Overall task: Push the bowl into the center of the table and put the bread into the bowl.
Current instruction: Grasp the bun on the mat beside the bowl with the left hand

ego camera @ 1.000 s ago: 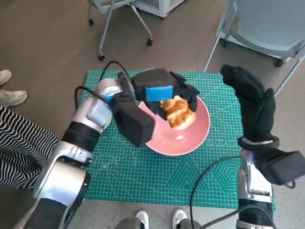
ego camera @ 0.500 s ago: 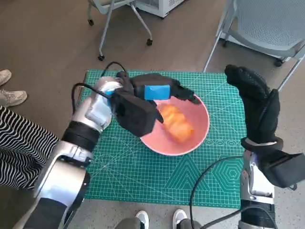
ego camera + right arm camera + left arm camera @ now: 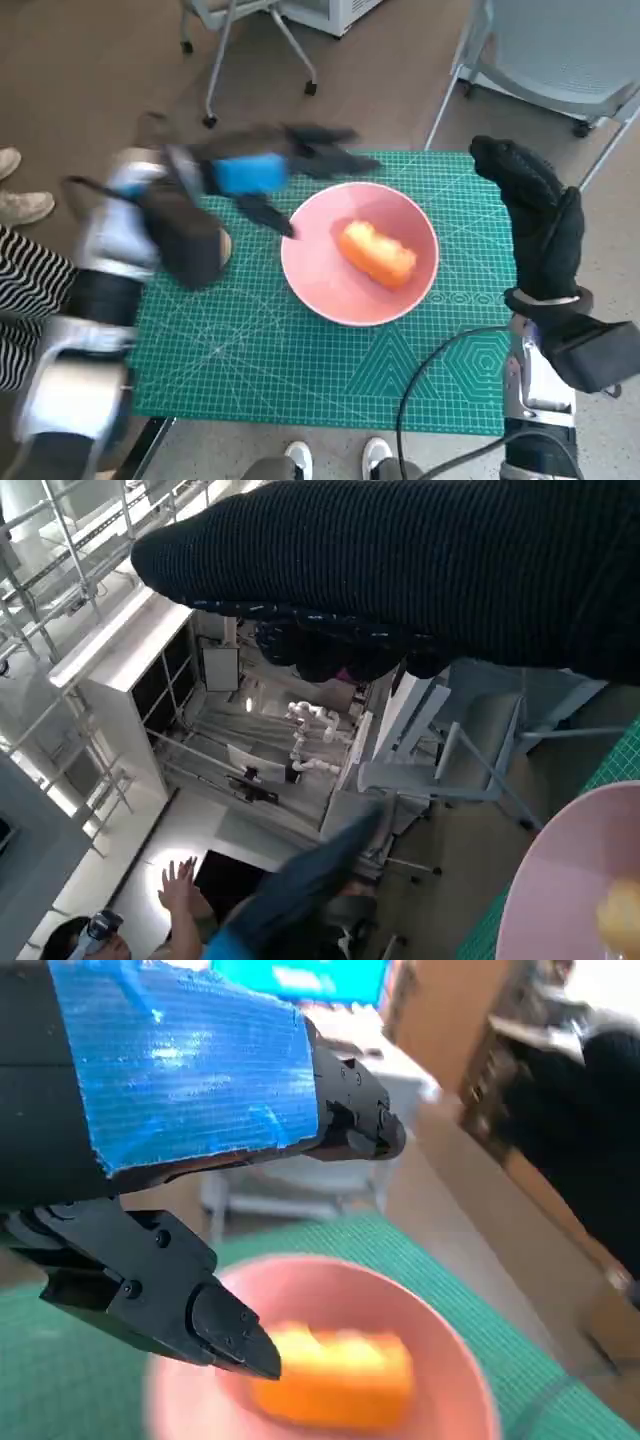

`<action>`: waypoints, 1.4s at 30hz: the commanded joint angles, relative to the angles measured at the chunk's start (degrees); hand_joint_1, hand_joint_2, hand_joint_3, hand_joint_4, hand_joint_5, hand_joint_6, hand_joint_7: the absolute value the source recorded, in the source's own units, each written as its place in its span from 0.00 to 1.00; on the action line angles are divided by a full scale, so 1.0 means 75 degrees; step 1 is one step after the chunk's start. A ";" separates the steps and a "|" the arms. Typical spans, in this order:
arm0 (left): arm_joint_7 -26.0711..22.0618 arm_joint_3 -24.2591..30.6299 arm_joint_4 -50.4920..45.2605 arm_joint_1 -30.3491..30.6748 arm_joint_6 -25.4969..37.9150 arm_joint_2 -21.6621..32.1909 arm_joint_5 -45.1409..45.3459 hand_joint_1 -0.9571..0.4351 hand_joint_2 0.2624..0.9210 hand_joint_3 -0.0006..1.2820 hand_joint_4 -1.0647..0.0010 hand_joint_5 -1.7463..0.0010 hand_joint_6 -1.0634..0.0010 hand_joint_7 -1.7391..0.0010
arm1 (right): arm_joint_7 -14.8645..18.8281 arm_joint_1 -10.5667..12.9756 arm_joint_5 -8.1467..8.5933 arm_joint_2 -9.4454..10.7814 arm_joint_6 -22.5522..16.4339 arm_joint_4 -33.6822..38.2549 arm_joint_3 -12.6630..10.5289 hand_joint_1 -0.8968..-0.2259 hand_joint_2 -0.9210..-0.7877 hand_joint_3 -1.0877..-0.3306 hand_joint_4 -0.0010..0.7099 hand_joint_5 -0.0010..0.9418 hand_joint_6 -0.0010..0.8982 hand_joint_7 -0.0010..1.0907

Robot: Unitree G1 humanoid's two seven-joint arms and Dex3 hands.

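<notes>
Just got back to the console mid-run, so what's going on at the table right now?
The golden bread roll lies inside the pink round bowl, which sits near the middle of the green cutting mat. The left robot hand, with blue tape on its back, is blurred above the mat's far left part, beside the bowl, holding nothing, its fingers apart. The right robot hand, in the black knitted glove, is raised at the mat's right edge, touching neither bowl nor bread.

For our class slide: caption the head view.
Bread lies in the pink bowl while the open left hand hovers beside it.
</notes>
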 commanded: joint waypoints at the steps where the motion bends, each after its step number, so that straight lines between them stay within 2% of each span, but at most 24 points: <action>1: 0.0039 0.0281 -0.0368 0.0328 0.0183 0.0628 0.0018 0.46 0.82 0.01 0.93 1.00 0.75 0.98 | 0.0081 0.0092 0.0115 0.0014 0.0032 0.0143 0.0017 0.32 0.00 0.48 0.33 0.00 0.13 0.48; 6: 0.0169 0.0394 -0.0240 0.0543 0.0441 0.1163 0.0313 0.45 0.81 0.01 0.92 1.00 0.74 0.97 | 0.0117 0.0047 0.0169 0.0024 0.0018 0.0220 0.0032 0.32 0.00 0.48 0.33 0.00 0.13 0.48; 12: 0.0258 0.0394 0.0290 0.0724 0.0481 0.1533 0.0417 0.52 0.76 0.00 0.91 0.99 0.72 0.97 | 0.0176 -0.0015 0.0212 0.0028 -0.0012 0.0315 0.0054 0.32 0.00 0.48 0.33 0.00 0.13 0.47; 16: 0.0298 0.0357 0.0567 0.0840 0.0420 0.1649 0.0481 0.53 0.75 0.00 0.90 1.00 0.72 0.97 | 0.0213 -0.0063 0.0220 0.0043 -0.0022 0.0376 0.0064 0.32 0.00 0.48 0.32 0.00 0.13 0.47; 30: 0.0146 0.0088 0.1214 0.1093 0.0593 0.1634 0.0658 0.52 0.73 0.00 0.89 1.00 0.72 0.98 | 0.0422 -0.0204 0.0367 0.0084 0.0020 0.0542 0.0059 0.32 0.00 0.48 0.31 0.00 0.13 0.47; 42: 0.0223 -0.0312 0.1860 0.0934 0.0905 0.1183 0.0910 0.59 0.74 0.00 0.89 1.00 0.72 0.99 | 0.0551 -0.0155 0.0503 0.0023 0.0078 0.0486 0.0040 0.33 0.00 0.48 0.30 0.00 0.12 0.47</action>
